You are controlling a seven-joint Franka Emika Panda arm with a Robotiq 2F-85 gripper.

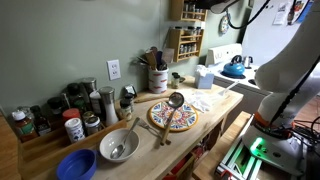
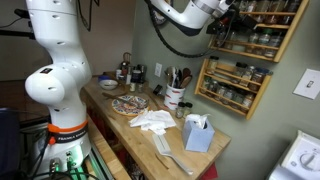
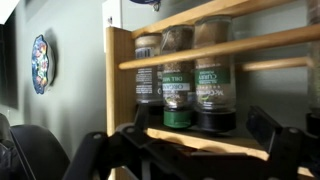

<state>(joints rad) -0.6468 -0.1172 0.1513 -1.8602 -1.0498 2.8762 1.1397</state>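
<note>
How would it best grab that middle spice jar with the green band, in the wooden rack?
Probably from the front, the wooden rack's open side. Grip the green-banded glass spice jar on its round body above the wooden rail, open jaws straddling it; the neighbouring jars stand close, so gaps are slim.

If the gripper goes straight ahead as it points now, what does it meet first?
Probably the middle spice jar on the wooden spice rack, directly ahead of the gripper; depth is unclear.

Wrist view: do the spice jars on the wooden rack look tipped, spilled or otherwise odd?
Nothing stands out. The three labelled glass spice jars stand upright, side by side, behind the rail of the light wooden wall rack; no spill shows.
</note>
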